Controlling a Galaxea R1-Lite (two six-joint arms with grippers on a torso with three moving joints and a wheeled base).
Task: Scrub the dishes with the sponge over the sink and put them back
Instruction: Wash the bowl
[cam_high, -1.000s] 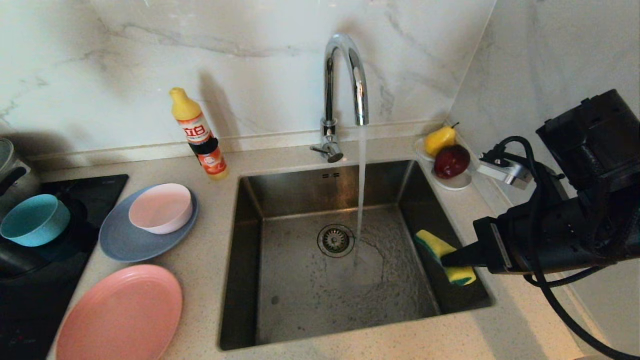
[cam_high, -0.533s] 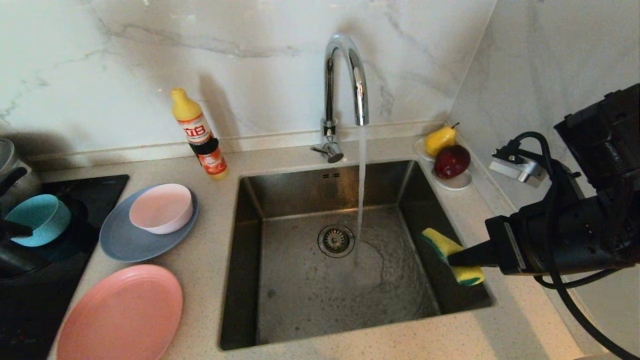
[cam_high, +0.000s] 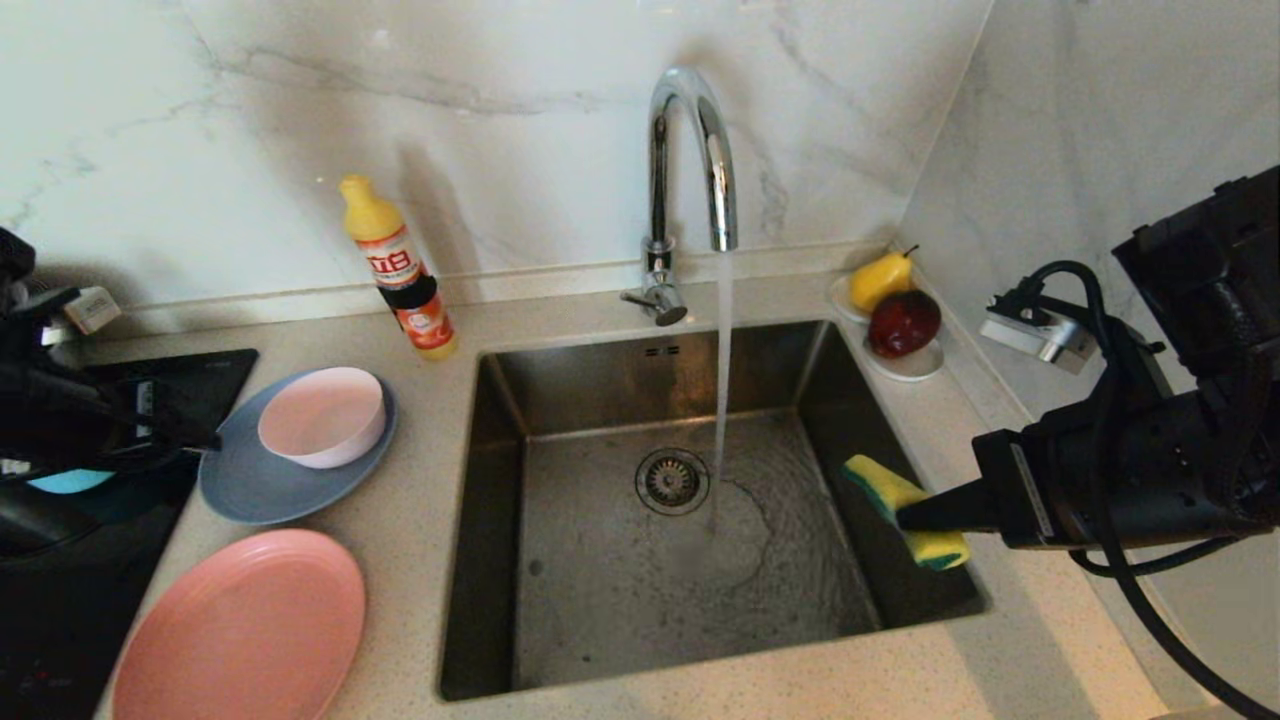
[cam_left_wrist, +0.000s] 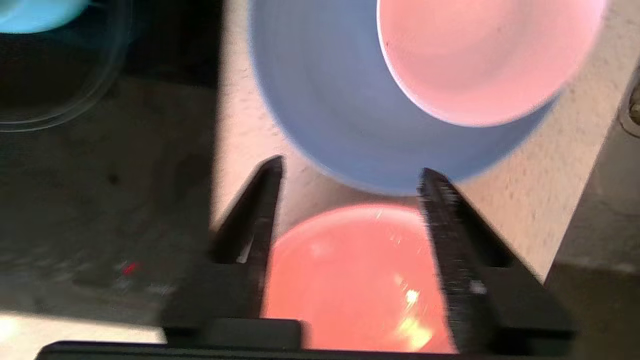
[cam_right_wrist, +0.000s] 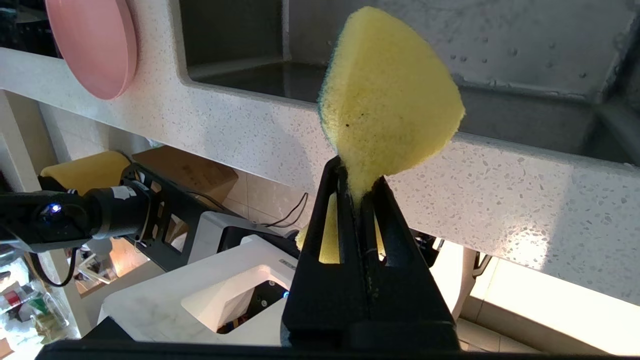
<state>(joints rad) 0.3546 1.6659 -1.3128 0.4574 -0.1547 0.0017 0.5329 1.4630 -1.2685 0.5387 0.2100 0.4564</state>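
The right gripper (cam_high: 915, 517) pinches the sponge (cam_high: 903, 510) over the sink's (cam_high: 660, 520) right side, its long side slanting toward the drain. The left gripper (cam_left_wrist: 350, 210) hangs with fingers spread above the grey-blue plate (cam_high: 250, 480) and pink plate (cam_high: 240, 630).

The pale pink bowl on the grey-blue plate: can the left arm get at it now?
Probably yes. The left gripper hangs open beside the grey-blue plate, and nothing stands between it and the pale pink bowl.

Between my spread left gripper (cam_left_wrist: 350, 175) and the sink (cam_high: 660, 560) the way is crowded: pale bowl (cam_high: 322, 416) on the blue plate (cam_high: 250, 490), pink plate (cam_high: 240, 630) nearer me, bottle (cam_high: 400, 270) behind.
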